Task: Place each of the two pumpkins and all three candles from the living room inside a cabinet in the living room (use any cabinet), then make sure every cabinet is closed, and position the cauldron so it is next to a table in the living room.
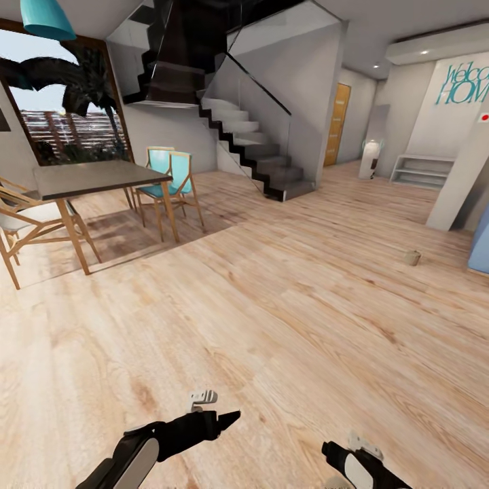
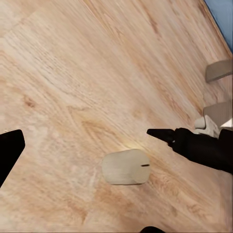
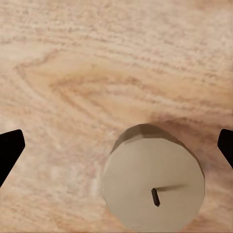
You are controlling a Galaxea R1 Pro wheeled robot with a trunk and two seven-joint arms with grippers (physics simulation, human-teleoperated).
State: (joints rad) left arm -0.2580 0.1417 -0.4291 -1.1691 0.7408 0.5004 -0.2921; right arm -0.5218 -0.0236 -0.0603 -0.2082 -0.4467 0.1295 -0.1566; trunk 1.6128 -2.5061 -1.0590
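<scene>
Spanning the room, the wooden floor point(image 1: 285, 305) carries a dining table point(image 1: 95, 178) with chairs point(image 1: 170, 178) far left. One candle point(image 1: 411, 257) stands far right. Right gripper point(image 3: 116, 145), fingers spread wide, hovers over an upright candle point(image 3: 153, 191); left gripper point(image 2: 9, 145) open beside the same candle.

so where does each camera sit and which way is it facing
Head view: on the robot's head, looking forward and down over the pale wooden plank floor toward a dark dining table and grey staircase; both black arms show at the bottom edge.
Left wrist view: by the left gripper, facing the floor and a pale beige stubby candle standing upright; the other black arm shows.
Right wrist view: by the right gripper, looking down on an upright beige candle; black fingertips at the edges.
Shared: plank floor.
</scene>
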